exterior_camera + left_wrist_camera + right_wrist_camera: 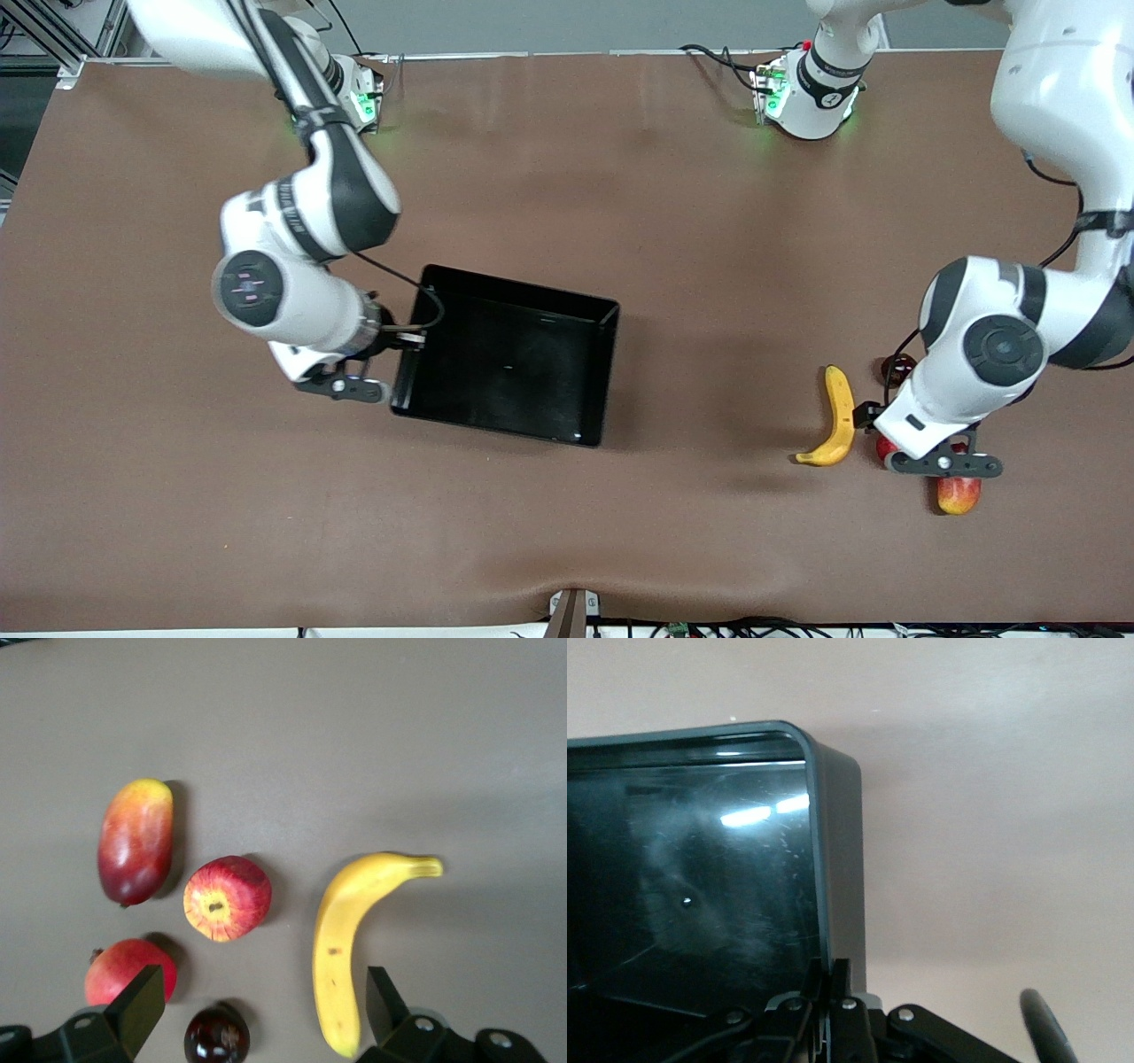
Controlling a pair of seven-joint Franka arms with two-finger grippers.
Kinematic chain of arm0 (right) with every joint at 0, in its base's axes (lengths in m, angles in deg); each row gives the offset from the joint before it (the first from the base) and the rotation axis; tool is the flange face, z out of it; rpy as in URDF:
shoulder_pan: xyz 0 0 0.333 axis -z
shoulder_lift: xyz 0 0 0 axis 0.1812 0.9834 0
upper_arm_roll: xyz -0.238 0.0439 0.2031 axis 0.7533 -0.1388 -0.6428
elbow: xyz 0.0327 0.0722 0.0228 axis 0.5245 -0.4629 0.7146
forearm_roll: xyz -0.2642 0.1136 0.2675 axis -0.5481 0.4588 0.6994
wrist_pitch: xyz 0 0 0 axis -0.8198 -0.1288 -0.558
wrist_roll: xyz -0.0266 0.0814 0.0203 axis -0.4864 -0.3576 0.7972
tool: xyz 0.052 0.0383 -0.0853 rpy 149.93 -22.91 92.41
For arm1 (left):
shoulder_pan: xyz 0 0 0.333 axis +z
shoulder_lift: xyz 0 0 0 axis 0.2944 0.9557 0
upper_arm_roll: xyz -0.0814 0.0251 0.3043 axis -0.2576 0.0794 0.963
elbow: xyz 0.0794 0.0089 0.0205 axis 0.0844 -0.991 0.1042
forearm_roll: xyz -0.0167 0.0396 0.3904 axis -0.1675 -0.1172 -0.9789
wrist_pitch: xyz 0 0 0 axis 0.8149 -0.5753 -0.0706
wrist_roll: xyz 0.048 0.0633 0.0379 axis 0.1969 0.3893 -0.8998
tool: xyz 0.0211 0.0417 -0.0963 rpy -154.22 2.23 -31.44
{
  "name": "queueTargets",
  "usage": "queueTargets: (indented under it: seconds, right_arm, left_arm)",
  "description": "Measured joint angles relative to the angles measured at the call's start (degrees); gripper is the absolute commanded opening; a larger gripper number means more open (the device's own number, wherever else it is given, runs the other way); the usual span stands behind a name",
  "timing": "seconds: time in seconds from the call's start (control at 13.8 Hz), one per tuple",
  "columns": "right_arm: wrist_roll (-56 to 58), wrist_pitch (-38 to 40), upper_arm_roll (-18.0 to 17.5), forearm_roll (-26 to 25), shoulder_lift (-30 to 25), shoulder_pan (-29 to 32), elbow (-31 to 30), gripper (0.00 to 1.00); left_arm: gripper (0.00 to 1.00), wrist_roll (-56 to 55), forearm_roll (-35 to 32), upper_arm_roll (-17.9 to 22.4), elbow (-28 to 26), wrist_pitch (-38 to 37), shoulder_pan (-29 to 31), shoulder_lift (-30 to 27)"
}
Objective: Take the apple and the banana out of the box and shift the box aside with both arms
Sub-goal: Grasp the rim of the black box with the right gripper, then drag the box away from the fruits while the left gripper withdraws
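Note:
The box (509,354), a shallow glossy black tray, hangs above the table toward the right arm's end. My right gripper (409,338) is shut on the box's side wall (837,859), one finger inside and one outside (835,970). My left gripper (886,434) hangs open over the fruits, holding nothing (263,992). The yellow banana (837,416) lies beside it, its end by one finger (350,939). The red apple (227,898) with yellowish patches lies between banana and mango. In the front view only a sliver of the apple (884,448) shows under the hand.
An oblong red-yellow mango (135,840) lies nearest the front camera (958,494). A dark maroon fruit (216,1035) sits between the left fingers, farther from the camera (898,366). Another round red fruit (124,970) lies by one finger. Brown tabletop (709,266) stretches between box and fruits.

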Motion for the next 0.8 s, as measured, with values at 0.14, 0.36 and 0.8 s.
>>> queueTargets:
  seconds: [0.14, 0.36, 0.8]
  right_arm:
    - [5.77, 0.95, 0.09, 0.54, -2.12, 4.44, -2.66, 0.0]
    - [16.88, 1.01, 0.62, 0.77, -5.0, 12.1, -9.26, 0.0]
    - [27.01, 0.28, 12.5, 0.75, -7.46, 14.12, -15.78, 0.0]
  left_arm:
    - [1.0, 0.0, 1.74, 0.16, -0.01, -2.9, 0.11, -3.2]
    - [1.0, 0.0, 2.04, 0.29, 0.06, -5.83, 1.31, -7.43]
    - [1.0, 0.02, 6.81, -1.25, 0.01, -13.21, 2.0, -17.61]
